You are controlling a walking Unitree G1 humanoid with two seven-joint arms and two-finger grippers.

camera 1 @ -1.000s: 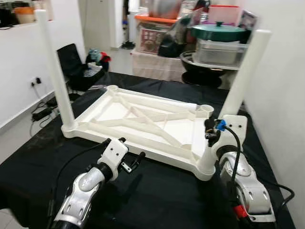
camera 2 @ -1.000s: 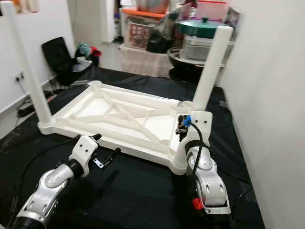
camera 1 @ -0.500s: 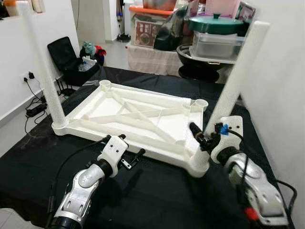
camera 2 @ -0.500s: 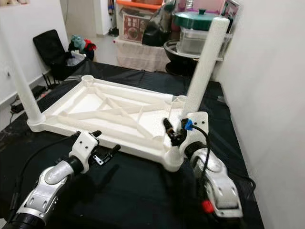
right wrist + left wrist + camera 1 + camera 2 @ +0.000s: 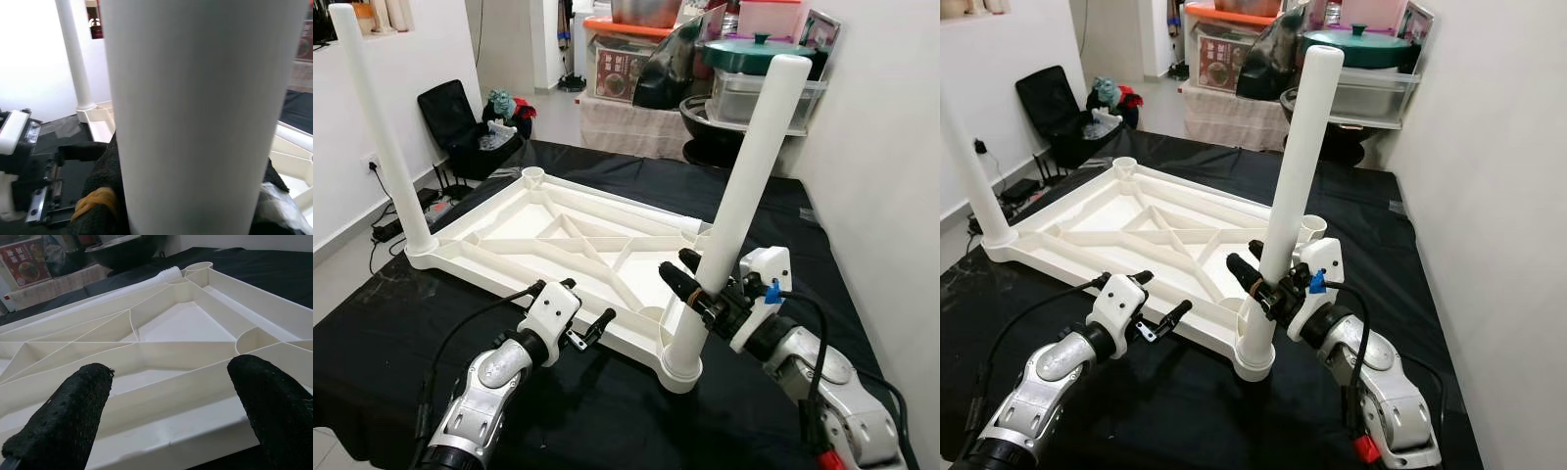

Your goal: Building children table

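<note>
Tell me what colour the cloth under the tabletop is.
Black. The cloth under the white tabletop shows best in the left eye view.

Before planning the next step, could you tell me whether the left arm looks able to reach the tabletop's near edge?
Probably yes: the left gripper hangs open right before the upturned tabletop, with nothing between.

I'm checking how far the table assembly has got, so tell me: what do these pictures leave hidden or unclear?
- How deep the near leg sits in its socket: the socket rim hides it, head views.
- The right gripper far finger: behind that leg.
- A loose leg beyond the tabletop: mostly behind the frame wall.
- The far-left leg top: cut off in the right eye view.
- The left gripper fingers hover open, touching nothing.
</note>
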